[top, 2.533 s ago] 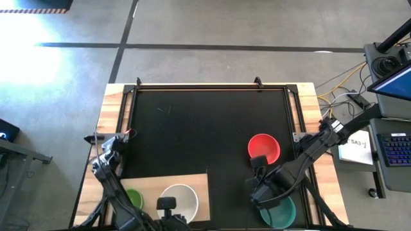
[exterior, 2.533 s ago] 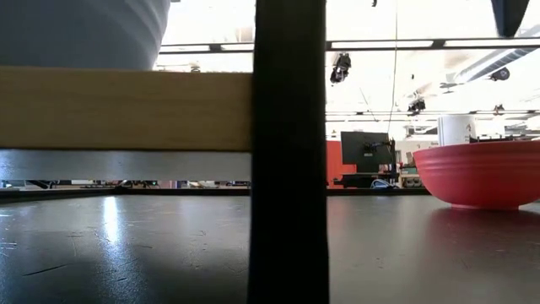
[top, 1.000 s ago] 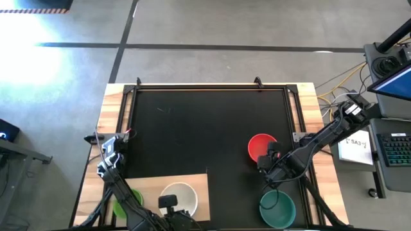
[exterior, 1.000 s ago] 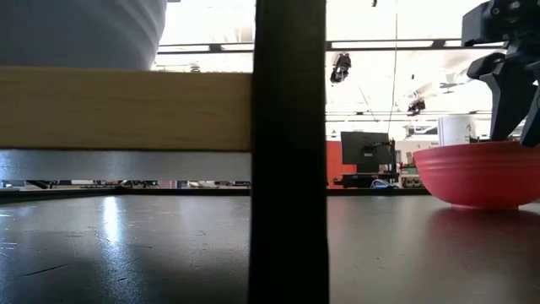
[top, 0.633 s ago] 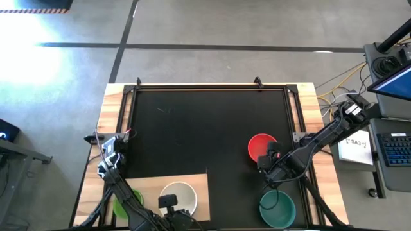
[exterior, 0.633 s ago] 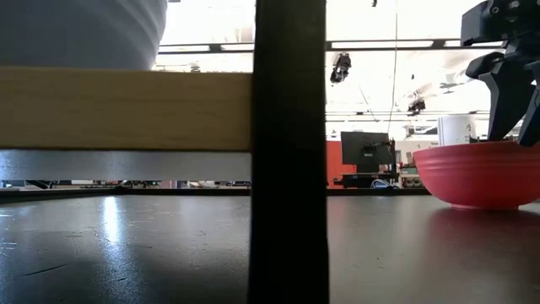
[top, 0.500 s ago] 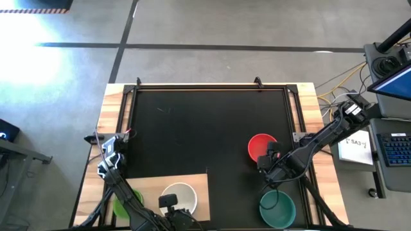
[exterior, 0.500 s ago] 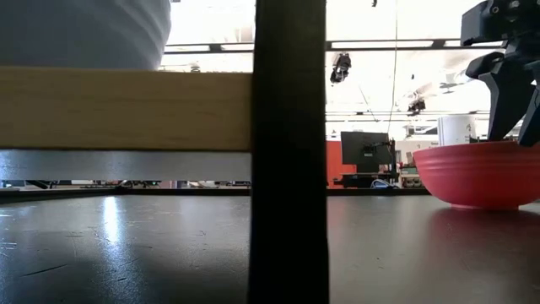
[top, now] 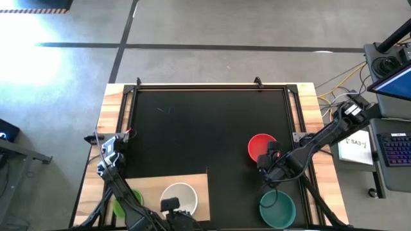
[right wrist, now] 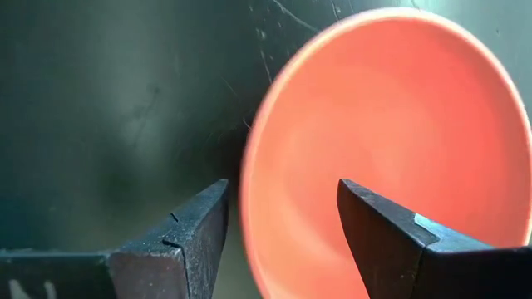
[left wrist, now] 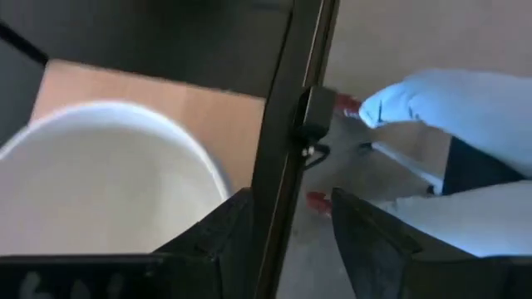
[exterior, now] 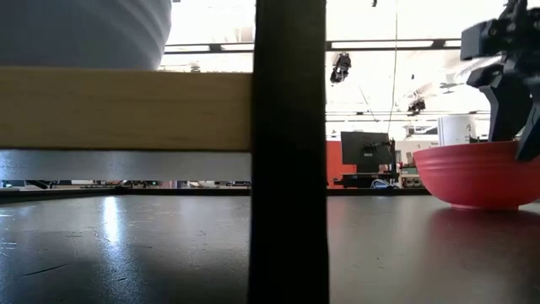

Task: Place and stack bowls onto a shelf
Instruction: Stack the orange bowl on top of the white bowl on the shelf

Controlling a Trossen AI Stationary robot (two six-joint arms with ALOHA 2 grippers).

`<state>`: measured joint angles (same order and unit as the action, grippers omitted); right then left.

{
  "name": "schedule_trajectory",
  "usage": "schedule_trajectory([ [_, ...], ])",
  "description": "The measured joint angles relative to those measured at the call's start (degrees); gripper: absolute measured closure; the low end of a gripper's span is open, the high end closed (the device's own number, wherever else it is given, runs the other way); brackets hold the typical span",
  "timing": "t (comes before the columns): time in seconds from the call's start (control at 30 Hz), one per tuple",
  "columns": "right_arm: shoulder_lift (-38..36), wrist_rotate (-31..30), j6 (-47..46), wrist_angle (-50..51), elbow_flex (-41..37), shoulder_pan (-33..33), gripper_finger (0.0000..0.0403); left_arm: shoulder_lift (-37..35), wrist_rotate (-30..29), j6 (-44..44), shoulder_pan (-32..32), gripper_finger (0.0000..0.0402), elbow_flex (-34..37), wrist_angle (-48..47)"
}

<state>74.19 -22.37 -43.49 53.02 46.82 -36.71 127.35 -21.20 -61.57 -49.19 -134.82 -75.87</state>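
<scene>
Overhead: smooth round plastic bowls on a matte black mat (top: pixel 205 128) framed by pale wooden table edges (top: pixel 114 122). Red bowl (top: pixel 262 147), glossy, shallow, thin-rimmed, on the mat's right half. Teal bowl (top: pixel 277 209) nearer the front edge, well apart from the red one. White bowl (top: pixel 178 196) on the flat light-wood shelf (top: pixel 198 186) at front left, yellow-green bowl (top: pixel 119 206) just beside it, partly hidden by the arm.

Right gripper (top: pixel 267 161) at the red bowl's near rim, dark wedge-shaped fingers (right wrist: pixel 187 232) spread wide, one on each side of the rim, apart from it in the right wrist view; nothing held. Same gripper in the low view (exterior: pixel 515 93), poised over the red bowl's right side.

Left gripper (left wrist: pixel 287 224) low at the front of the shelf, just beside the white bowl, fingers parted, a dark frame bar between them in the left wrist view; nothing gripped. White bowl's wall to one side of that bar, bare wood behind it.

Mat faintly scratched, dully reflective at table height. Shelf edge a pale wooden band across the low view, a grey-white bowl wall above it. Beyond: grey tiled floor with dark lines, bright ceiling lights, a monitor (exterior: pixel 367 152), cables and a keyboard (top: pixel 393 151) to the right of the table.
</scene>
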Motion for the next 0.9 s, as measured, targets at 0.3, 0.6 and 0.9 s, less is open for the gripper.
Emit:
schedule_trajectory([
  [0.3,0.2,0.0,-1.5,-1.5,-3.0,0.8,0.0224,-0.1,-3.8,3.7,0.3,0.0246,-0.1,0.4],
  [0.6,0.2,7.3,5.4,-1.0,-2.8,3.8,0.0385,-0.1,-4.1,7.7,1.1,0.0246,-0.1,1.5],
  [0.9,0.1,17.0,13.5,6.3,9.7,4.8,0.0394,-0.1,-5.5,17.0,2.5,0.0246,-0.2,7.4],
])
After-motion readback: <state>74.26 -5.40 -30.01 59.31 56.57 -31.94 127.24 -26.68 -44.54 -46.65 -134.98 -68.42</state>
